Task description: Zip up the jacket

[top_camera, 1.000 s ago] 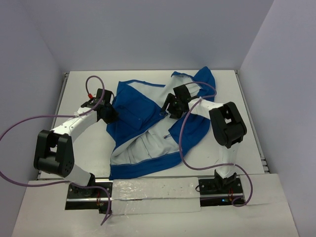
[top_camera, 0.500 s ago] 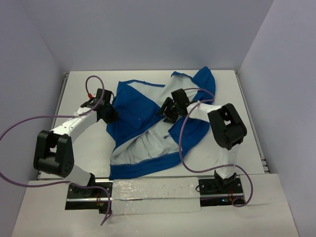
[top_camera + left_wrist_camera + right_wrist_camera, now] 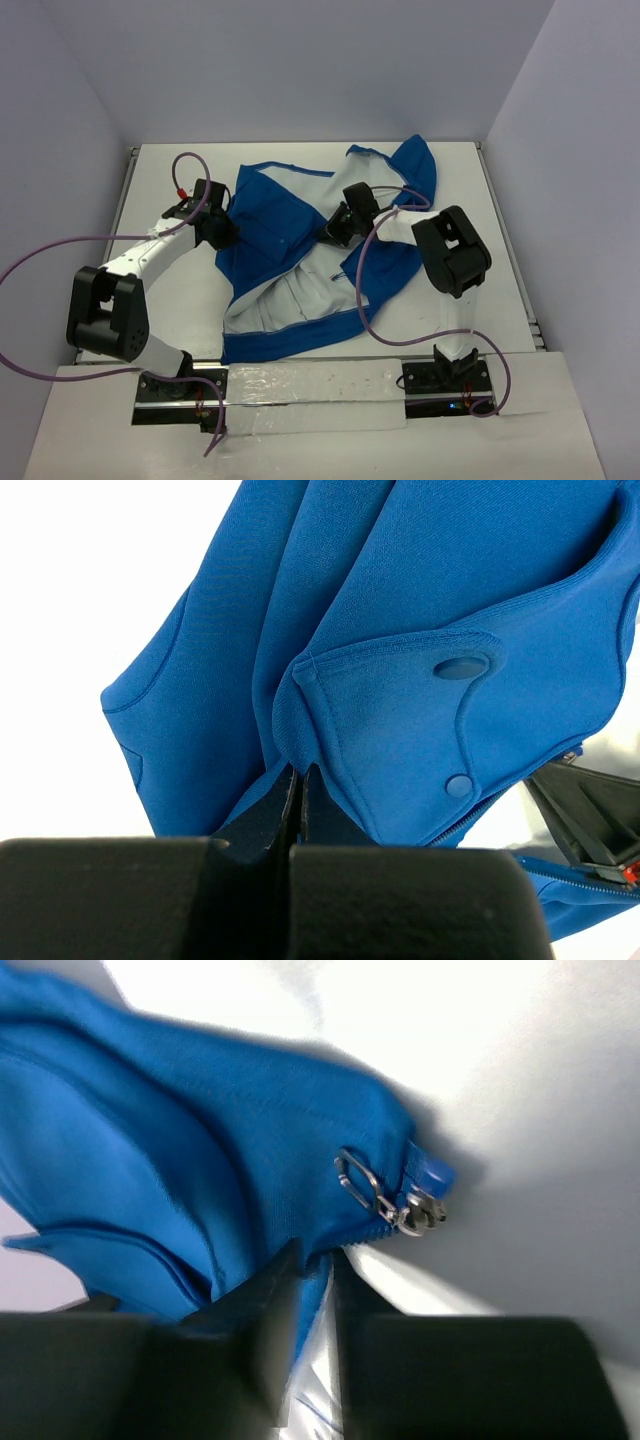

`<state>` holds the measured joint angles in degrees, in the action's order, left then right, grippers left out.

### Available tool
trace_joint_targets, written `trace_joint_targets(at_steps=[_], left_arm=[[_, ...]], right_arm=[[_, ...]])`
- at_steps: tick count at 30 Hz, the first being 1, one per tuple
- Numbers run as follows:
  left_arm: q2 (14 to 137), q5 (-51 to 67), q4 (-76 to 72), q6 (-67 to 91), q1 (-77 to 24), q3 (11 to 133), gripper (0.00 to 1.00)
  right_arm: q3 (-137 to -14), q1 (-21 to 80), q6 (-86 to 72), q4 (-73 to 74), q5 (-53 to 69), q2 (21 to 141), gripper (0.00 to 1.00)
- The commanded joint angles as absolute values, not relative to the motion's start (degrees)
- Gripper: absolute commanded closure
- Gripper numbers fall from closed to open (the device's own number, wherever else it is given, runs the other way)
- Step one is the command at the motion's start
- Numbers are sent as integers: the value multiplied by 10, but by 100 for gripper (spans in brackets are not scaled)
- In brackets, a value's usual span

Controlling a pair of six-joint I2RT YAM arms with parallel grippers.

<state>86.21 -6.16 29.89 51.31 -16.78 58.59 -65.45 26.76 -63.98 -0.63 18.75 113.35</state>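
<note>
The royal-blue jacket (image 3: 275,215) lies open on the white table, its pale lining (image 3: 300,295) facing up in the middle. My left gripper (image 3: 222,232) is at the jacket's left edge, shut on a fold of blue fabric (image 3: 297,780) beside a pocket flap with two snaps (image 3: 400,720). My right gripper (image 3: 335,228) is over the jacket's middle, shut on the blue front edge (image 3: 312,1270). That grip sits just below the silvery zipper slider and its pull (image 3: 400,1205). Pale lining shows between the right fingers.
Purple cables loop from both arms, one (image 3: 365,300) lying over the jacket's right half. The tabletop (image 3: 170,300) ends at metal rails left and right (image 3: 525,290), with walls close behind. The hood end (image 3: 415,160) lies at the back right.
My right gripper has moved a little left onto the jacket's front edge and gone from open to shut on it. The left gripper has kept its grip and place.
</note>
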Motion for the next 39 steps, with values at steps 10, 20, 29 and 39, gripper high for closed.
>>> trace_joint_targets(at_steps=[10,20,29,39], left_arm=[[797,-107,355,503,-159,604,97],[751,-121,372,488,-154,717,1],[850,258,152,535,-163,738,4],[985,419,95,527,-196,778,6]], right_arm=[[-658,272,-564,-105,210,1064,100],[-621,270,-436,-150,329,1007,100],[-581,271,-465,-308,466,1003,100],[-583,271,-468,-324,494,999,100]])
